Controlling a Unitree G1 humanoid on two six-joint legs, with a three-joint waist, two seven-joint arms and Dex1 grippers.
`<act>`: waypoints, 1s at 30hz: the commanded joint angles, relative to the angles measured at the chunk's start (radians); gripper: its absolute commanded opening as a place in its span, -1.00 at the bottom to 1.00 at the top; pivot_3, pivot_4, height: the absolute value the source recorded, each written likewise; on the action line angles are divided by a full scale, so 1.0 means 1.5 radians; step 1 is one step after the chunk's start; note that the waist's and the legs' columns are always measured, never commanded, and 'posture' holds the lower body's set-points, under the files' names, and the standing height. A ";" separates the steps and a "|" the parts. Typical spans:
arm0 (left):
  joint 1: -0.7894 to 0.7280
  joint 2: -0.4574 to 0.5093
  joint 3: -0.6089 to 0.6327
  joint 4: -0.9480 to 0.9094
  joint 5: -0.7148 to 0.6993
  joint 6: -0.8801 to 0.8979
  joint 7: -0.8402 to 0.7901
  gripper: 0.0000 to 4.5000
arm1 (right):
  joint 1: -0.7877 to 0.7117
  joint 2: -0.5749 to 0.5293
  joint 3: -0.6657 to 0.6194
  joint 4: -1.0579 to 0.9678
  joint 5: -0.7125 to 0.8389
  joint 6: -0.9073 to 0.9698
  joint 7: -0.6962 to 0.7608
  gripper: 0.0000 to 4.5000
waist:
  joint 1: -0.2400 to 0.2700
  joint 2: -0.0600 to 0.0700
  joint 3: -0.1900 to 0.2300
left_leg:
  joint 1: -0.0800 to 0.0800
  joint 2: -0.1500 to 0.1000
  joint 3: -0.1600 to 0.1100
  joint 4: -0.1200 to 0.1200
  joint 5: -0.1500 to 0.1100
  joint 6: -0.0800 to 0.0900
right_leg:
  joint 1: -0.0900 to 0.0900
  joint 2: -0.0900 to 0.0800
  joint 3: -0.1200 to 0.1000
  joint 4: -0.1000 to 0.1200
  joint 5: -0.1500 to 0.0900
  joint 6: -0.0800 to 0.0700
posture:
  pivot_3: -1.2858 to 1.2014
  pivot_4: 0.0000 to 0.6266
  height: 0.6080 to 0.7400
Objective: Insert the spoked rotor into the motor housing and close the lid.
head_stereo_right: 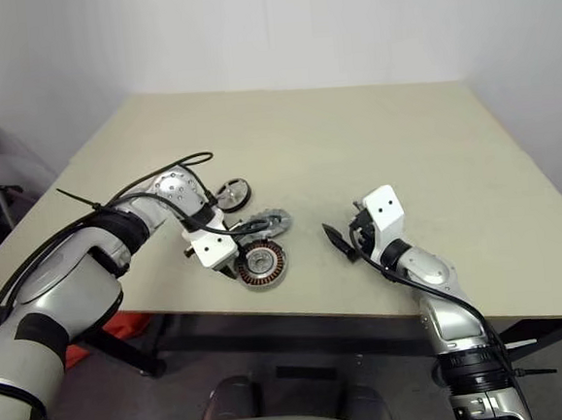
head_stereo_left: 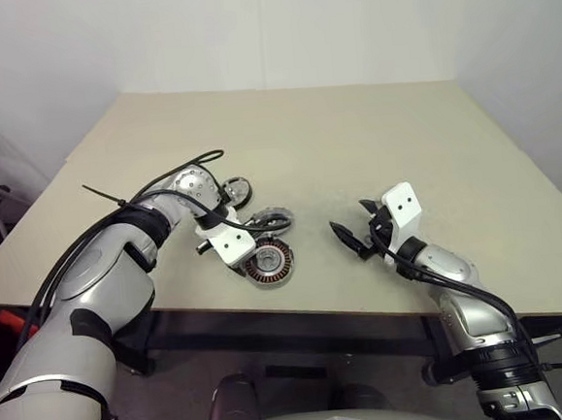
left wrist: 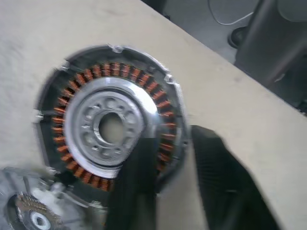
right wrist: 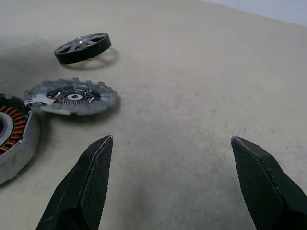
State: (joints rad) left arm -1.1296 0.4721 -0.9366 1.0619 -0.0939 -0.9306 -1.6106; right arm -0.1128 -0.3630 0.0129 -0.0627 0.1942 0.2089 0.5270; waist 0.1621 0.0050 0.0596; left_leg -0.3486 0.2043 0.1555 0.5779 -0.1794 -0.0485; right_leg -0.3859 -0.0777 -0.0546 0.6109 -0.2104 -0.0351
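Worktop (head_stereo_left: 373,144): beige, rectangular, carrying every part near its front edge.

Left end effector (left wrist: 175,163): angled steeply down over the motor housing, its two black fingers (left wrist: 136,187) closing on the housing's rim, one inside against the windings, one outside the wall.

Right end effector (right wrist: 172,184): held low and nearly level over bare worktop, well apart from the parts, fingers spread wide with nothing between them.

Motor housing (head_stereo_left: 269,261): flat on the worktop, copper-brown windings around a silver hub, open on top.

Lid (right wrist: 72,97): grey, notched rim, lay flat just beside the housing, on its far side.

Spoked rotor (right wrist: 82,48): lay beyond the lid, apart from it, not in the housing.
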 commanded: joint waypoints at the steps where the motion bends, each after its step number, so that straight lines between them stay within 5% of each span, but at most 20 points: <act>1: -0.005 0.002 0.001 -0.006 -0.007 0.001 -0.003 -0.78 | -0.018 -0.001 -0.006 -0.025 0.003 -0.007 0.001 0.97 | 0.001 0.000 0.000 | 0.000 0.000 0.000 0.000 0.000 0.000 | 0.000 0.000 0.000 0.000 0.000 0.000 | 0.03 -1.00 1.00; 17: -0.010 0.006 0.002 0.007 0.009 -0.004 -0.003 -0.78 | -0.027 0.002 -0.005 -0.014 0.000 -0.010 0.000 0.97 | 0.000 0.000 0.000 | 0.000 0.000 0.000 0.000 0.000 0.000 | 0.000 0.000 0.000 0.001 0.000 0.000 | 0.03 -1.00 1.00; 20: -0.013 0.006 -0.002 0.008 0.008 -0.001 -0.003 -0.99 | -0.028 0.001 -0.007 -0.011 -0.001 -0.011 -0.001 0.97 | 0.000 0.000 0.000 | 0.000 0.000 0.000 0.000 0.000 0.000 | 0.000 0.000 0.000 0.001 0.000 0.000 | 0.03 -1.00 1.00; 30: -0.024 0.000 0.015 0.019 0.015 -0.003 -0.003 -0.99 | -0.037 0.005 -0.006 0.000 -0.006 -0.016 -0.002 0.97 | -0.001 0.000 0.000 | 0.000 0.000 0.000 0.000 0.000 0.000 | 0.000 0.000 0.000 0.001 0.000 0.000 | 0.03 -1.00 1.00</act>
State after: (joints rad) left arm -1.1335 0.4689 -0.9427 1.0810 -0.0838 -0.9383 -1.6107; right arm -0.1427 -0.3568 0.0128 -0.0519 0.1831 0.2056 0.5260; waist 0.1608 0.0043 0.0601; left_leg -0.3488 0.2044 0.1554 0.5780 -0.1789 -0.0492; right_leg -0.3865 -0.0781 -0.0546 0.6129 -0.2103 -0.0349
